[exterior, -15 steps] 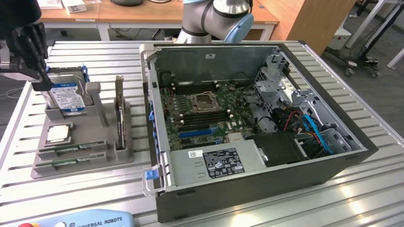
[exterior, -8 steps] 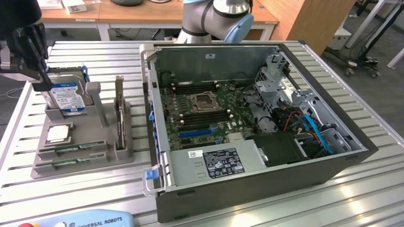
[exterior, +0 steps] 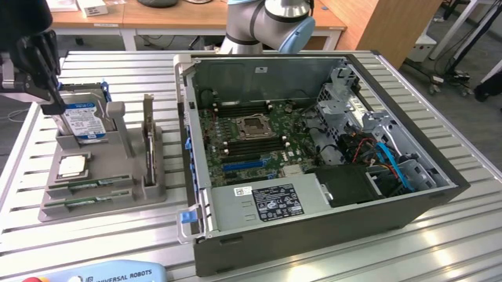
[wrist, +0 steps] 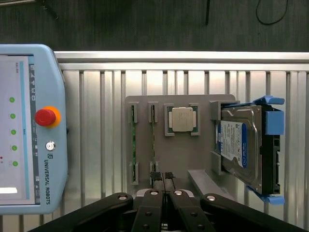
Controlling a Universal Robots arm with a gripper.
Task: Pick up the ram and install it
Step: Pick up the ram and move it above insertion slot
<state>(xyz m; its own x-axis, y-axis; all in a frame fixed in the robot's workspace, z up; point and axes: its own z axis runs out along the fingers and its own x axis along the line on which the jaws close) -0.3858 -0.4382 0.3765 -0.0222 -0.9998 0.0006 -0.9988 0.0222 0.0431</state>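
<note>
Exterior view: gripper [exterior: 53, 103] hangs over the gray holder [exterior: 133, 194], beside the hard drive [exterior: 82, 120]. The ram [exterior: 90, 185] sits in a holder slot.
Wrist view: fingers [wrist: 159, 181] pressed together, holding nothing, just beside the ram's [wrist: 153, 140] end.

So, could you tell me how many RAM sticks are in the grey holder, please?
2. One ram stick stands in the holder's outer slot, nearest the teach pendant; the other ram stick is in the next slot, beside the processor chip. None seems hidden.
</note>
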